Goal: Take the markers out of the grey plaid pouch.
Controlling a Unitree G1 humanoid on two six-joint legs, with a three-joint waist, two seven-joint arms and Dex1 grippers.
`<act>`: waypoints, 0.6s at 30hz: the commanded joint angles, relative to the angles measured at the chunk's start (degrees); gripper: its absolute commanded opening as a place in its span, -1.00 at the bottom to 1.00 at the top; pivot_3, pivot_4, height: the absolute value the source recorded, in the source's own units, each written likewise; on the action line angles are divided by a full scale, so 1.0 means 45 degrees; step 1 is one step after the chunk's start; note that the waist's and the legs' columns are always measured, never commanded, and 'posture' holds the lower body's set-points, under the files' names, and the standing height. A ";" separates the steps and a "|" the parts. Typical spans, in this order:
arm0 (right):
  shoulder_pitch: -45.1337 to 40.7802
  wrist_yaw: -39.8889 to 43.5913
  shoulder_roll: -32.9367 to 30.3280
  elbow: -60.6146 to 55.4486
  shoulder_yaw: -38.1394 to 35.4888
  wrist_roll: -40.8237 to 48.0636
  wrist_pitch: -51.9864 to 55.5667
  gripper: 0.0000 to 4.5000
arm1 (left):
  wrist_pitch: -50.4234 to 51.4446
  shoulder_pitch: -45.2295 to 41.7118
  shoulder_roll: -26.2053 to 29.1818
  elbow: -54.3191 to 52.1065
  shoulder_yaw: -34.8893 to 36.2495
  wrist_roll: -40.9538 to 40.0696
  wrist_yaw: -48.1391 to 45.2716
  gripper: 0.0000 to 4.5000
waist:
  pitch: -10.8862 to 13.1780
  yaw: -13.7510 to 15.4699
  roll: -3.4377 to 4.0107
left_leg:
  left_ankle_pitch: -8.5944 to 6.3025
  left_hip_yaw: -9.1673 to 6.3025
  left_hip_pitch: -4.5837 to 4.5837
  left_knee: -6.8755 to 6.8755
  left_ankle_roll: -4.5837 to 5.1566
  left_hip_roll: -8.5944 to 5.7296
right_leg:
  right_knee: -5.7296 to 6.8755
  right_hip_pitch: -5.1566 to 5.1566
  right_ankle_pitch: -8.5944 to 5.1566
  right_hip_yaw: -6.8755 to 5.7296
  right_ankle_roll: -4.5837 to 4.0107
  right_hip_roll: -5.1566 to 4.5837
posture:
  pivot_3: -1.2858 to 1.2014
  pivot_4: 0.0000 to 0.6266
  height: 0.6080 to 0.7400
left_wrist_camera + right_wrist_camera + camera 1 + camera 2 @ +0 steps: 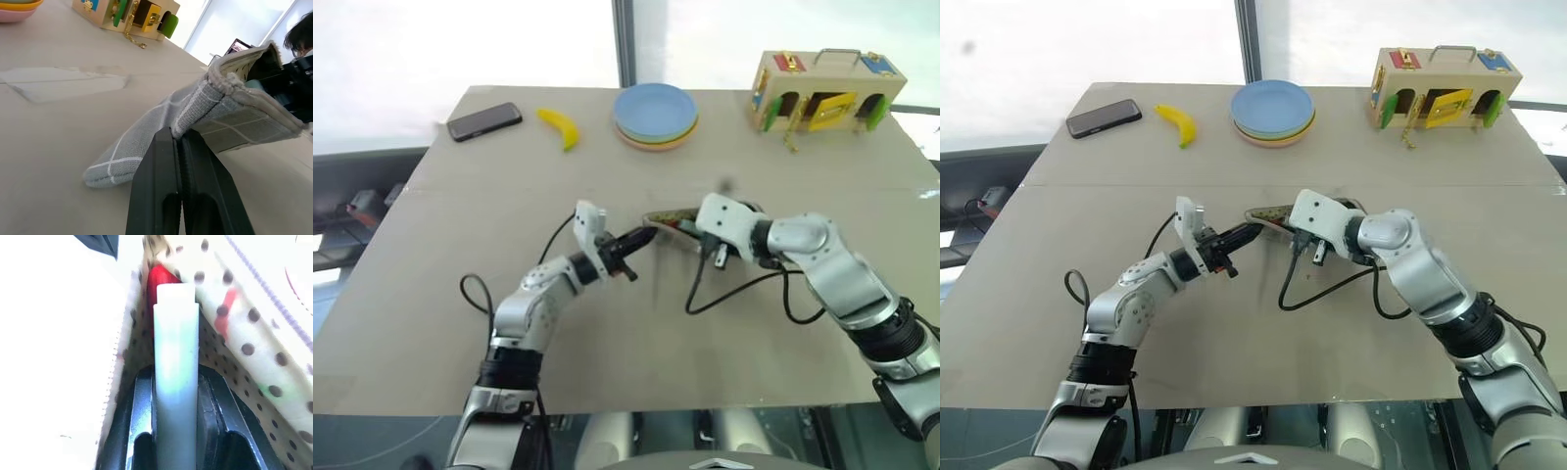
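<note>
Mid-table, left gripper pinches the grey plaid pouch edge; right gripper, inside the mouth, clamps the light green marker, red marker behind.

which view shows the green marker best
The right wrist view: the green marker stands large between the right gripper's fingers inside the pouch. In the eye views the pouch and gripper hide it; the left wrist view gives the pouch's outside.
</note>
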 commanded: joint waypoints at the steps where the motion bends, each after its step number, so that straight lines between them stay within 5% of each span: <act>1: 0.0083 -0.0398 -0.0017 -0.0188 -0.0629 -0.0073 0.0173 -0.82 | 0.0292 -0.0050 0.0069 0.0113 0.0499 -0.0210 -0.0045 -1.00 | 0.0000 0.0000 0.0000 | 0.0000 0.0000 0.0000 0.0001 0.0000 0.0000 | 0.0000 0.0000 -0.0001 0.0000 0.0000 -0.0001 | 0.03 -0.52 1.00; 13: 0.0768 0.0255 -0.0258 0.0051 -0.0194 0.0551 0.0033 -0.82 | 0.0334 0.0326 0.0121 -0.0352 0.0355 -0.0068 -0.0280 -1.00 | 0.0000 -0.0006 0.0000 | 0.0000 -0.0001 0.0001 0.0000 0.0000 0.0002 | 0.0001 -0.0001 -0.0001 0.0001 0.0002 0.0005 | 0.03 -0.52 1.00; 14: 0.0906 0.0183 -0.0267 0.0298 -0.0063 0.0398 -0.0242 -0.37 | 0.0291 0.0318 0.0123 -0.0326 0.0336 -0.0029 -0.0304 -1.00 | 0.0000 -0.0003 -0.0001 | 0.0000 -0.0001 0.0001 -0.0001 0.0000 0.0002 | 0.0001 -0.0001 -0.0001 0.0001 0.0002 0.0005 | 0.03 -0.52 1.00; 18: 0.1255 -0.0274 -0.0191 0.0823 -0.0051 0.0022 -0.0713 0.37 | 0.0056 0.0362 0.0142 -0.0223 0.0273 0.0204 -0.0461 -1.00 | 0.0000 -0.0015 -0.0003 | 0.0000 0.0004 0.0002 0.0001 0.0001 0.0001 | 0.0001 0.0000 -0.0002 0.0002 0.0001 0.0006 | 0.03 -0.52 1.00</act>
